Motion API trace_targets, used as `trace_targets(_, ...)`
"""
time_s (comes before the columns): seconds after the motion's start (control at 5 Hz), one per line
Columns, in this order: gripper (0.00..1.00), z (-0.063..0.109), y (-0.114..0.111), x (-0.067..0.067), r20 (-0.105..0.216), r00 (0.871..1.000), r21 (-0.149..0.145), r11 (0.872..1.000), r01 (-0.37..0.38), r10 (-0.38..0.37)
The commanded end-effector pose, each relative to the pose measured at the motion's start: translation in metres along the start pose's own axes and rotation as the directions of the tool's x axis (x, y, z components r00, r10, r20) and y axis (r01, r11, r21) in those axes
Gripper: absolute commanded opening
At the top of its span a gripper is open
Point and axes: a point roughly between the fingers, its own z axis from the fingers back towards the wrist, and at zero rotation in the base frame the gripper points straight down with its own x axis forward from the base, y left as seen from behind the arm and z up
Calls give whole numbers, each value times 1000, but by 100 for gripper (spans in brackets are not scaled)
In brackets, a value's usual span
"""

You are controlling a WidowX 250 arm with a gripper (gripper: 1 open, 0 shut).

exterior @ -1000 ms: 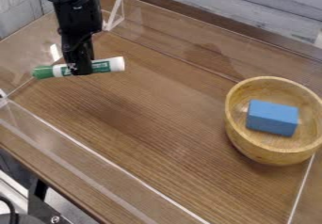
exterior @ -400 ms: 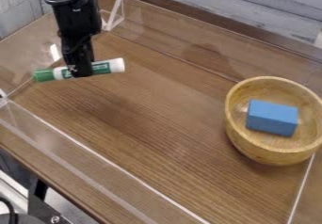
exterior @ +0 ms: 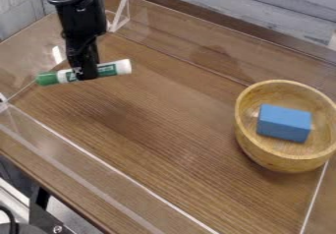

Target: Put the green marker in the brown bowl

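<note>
The green marker (exterior: 110, 69) is held above the wooden table at the upper left, its white barrel pointing right and its green end (exterior: 50, 79) pointing left. My black gripper (exterior: 88, 73) points straight down onto the middle of the marker and is shut on it. The marker is lifted off the table surface. The brown bowl (exterior: 250, 140) sits far off at the right edge of the table, well apart from the gripper.
A blue rectangular block (exterior: 285, 122) lies inside the bowl. Clear plastic walls (exterior: 144, 20) ring the wooden table (exterior: 171, 110), and a white clip-like piece (exterior: 121, 14) stands by the back wall near the arm.
</note>
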Motion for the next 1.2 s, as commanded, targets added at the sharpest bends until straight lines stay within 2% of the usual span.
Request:
trace_targets(0.0, 0, 12, 9, 3, 14, 1000, 50, 999, -1, 0)
trace_targets(1.0, 0, 14, 12, 9, 38, 999, 56, 998, -11, 9)
